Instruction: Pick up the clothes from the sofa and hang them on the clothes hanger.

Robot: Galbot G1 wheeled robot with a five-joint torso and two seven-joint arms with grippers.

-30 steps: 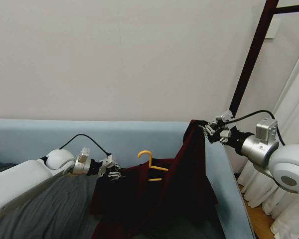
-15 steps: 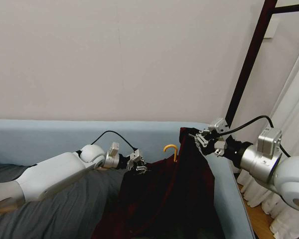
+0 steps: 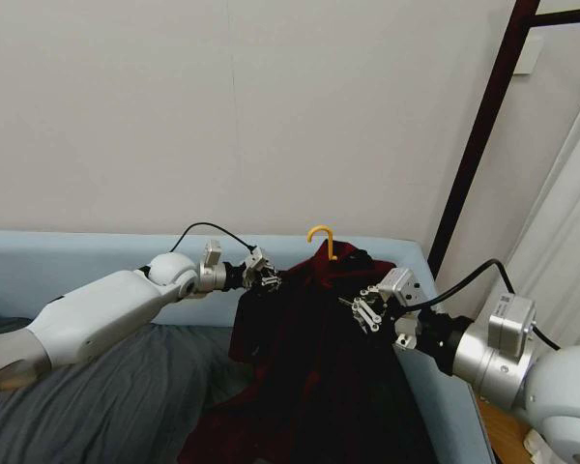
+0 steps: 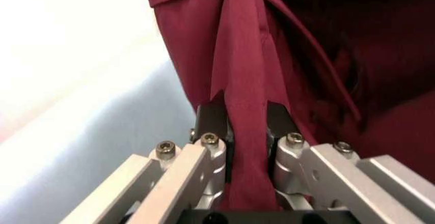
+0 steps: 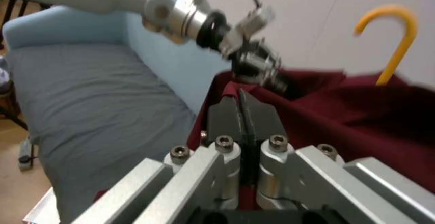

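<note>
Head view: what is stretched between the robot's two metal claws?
A dark red cloth shirt, topped by a yellow hanger hook, spans from the left gripper to the right gripper in the head view; both pinch it.

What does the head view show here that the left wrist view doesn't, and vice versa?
Head view: the yellow hanger hook, the dark rack pole and the right gripper clamped on the dark red shirt. Left wrist view: a fold of that shirt pinched between the pads of the left gripper. Shared: the shirt, the left gripper and the blue sofa.
</note>
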